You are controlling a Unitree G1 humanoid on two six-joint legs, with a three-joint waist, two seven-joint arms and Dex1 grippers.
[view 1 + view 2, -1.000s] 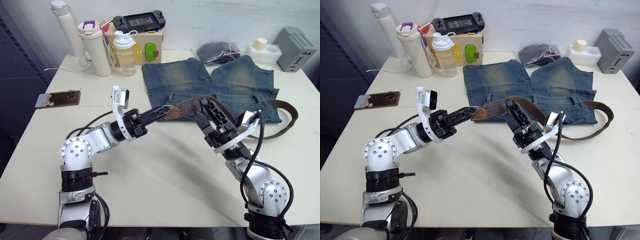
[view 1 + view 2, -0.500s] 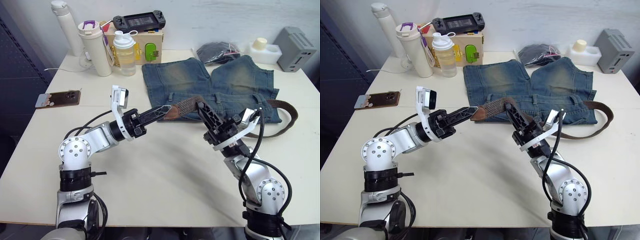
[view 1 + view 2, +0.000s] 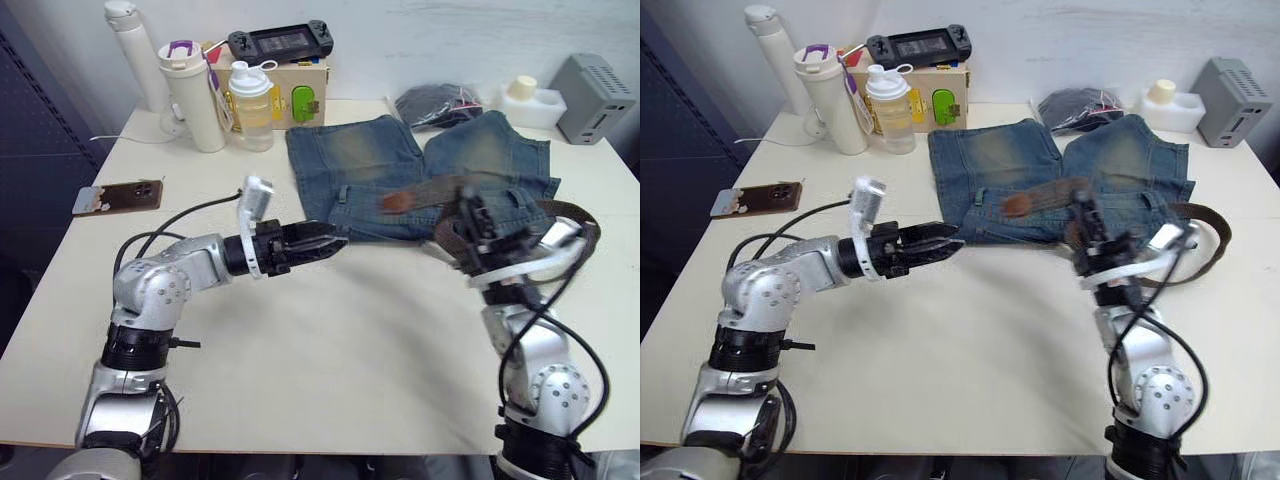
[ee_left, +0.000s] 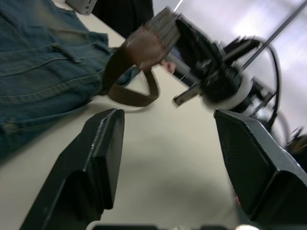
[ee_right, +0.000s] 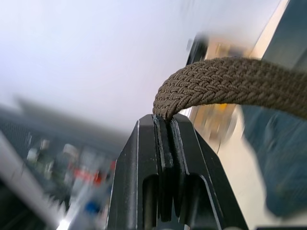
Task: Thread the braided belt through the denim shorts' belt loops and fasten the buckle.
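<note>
Right gripper clamped on the braided belt, strap pinched between the two black fingers, as the right wrist view showed. From that pinch, free leather tip pointed out over the denim shorts, toward the left gripper. Rest of the strap trailed back behind the right wrist in a loop on the table. Left gripper spread wide, empty, just short of the waistband. Long axis ran gripper to gripper; left arm judged nearer the tip. Buckle not made out.
</note>
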